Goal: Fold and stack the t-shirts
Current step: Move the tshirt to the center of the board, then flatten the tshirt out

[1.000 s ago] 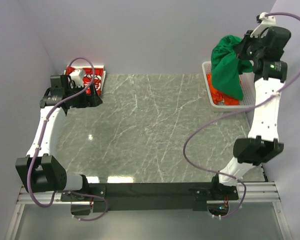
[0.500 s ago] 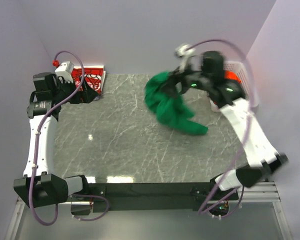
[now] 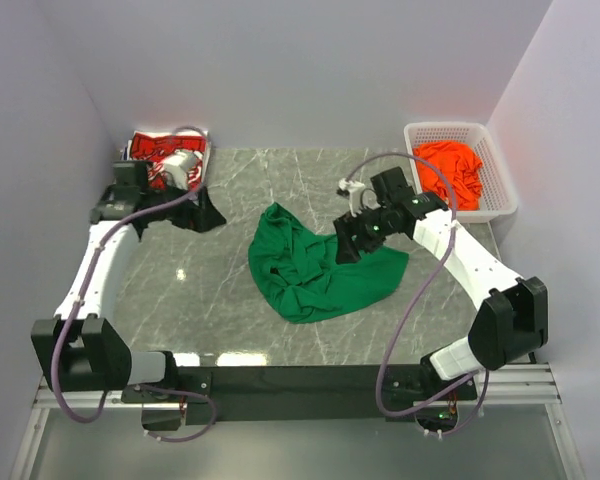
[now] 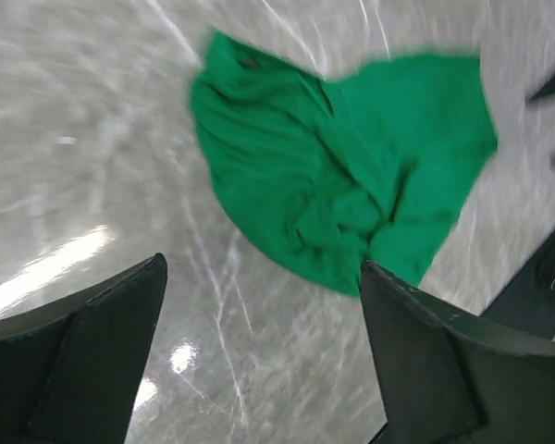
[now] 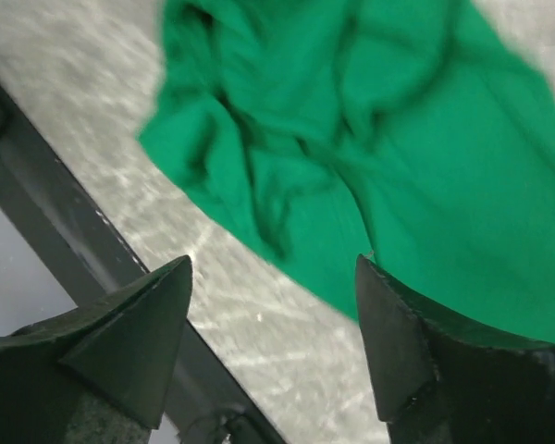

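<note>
The green t-shirt [image 3: 315,275] lies crumpled on the desk [image 3: 280,180]; the left gripper [image 4: 259,268] and right gripper [image 5: 273,264] both gape empty. Pinching the bunched folds could catch several layers.

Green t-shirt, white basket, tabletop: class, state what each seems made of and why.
Green t-shirt: soft matte fabric, probably cotton; crumpled in folds.
Basket: white plastic, seemingly; rigid mesh walls.
Table: glossy marble-look surface; pale veins, light reflections.

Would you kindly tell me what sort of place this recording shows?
Probably a robot lab test cell: left arm and right arm bolted to a metal rail, plain walls boxing in a marble-patterned table, with a green t-shirt and white basket as props.
</note>
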### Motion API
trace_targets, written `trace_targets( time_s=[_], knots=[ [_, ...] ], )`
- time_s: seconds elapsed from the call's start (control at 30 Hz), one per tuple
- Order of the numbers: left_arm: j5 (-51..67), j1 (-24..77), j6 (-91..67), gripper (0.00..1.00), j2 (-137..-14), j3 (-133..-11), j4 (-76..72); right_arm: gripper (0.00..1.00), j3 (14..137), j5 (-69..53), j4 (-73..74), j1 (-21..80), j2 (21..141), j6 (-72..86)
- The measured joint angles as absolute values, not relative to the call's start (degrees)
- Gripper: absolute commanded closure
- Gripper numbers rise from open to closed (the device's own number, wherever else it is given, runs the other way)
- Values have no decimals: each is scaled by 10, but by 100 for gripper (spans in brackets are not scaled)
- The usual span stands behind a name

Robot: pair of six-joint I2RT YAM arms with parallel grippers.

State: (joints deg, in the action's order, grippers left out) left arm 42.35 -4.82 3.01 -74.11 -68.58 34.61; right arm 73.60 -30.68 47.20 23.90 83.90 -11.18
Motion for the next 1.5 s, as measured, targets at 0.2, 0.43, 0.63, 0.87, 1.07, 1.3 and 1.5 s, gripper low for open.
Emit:
trace_targets(
  time_s=[0.2, 0.43, 0.63, 0.87, 1.07, 1.3, 1.5],
  knots=[
    [395, 86, 89, 31, -805, -660, 346, 34, 630, -291, 463, 177, 843, -101],
    [324, 212, 98, 28, -929, -661, 309, 42, 597, -289, 443, 137, 898, -102],
    [295, 258, 91, 54, -1013, -678, 302, 46, 595, -299, 438, 137, 957, -115],
    [279, 240, 92, 99, -1033, -680, 315, 57, 609, -296, 450, 137, 1015, -130],
    [292, 105, 125, 99, -1028, -715, 368, 63, 622, -309, 468, 137, 1034, -137],
    [284, -18, 196, 99, -1028, -755, 424, 63, 637, -344, 510, 162, 1035, -164],
    [282, -70, 234, 74, -1046, -765, 471, 52, 687, -376, 580, 169, 1033, -205]
  ],
)
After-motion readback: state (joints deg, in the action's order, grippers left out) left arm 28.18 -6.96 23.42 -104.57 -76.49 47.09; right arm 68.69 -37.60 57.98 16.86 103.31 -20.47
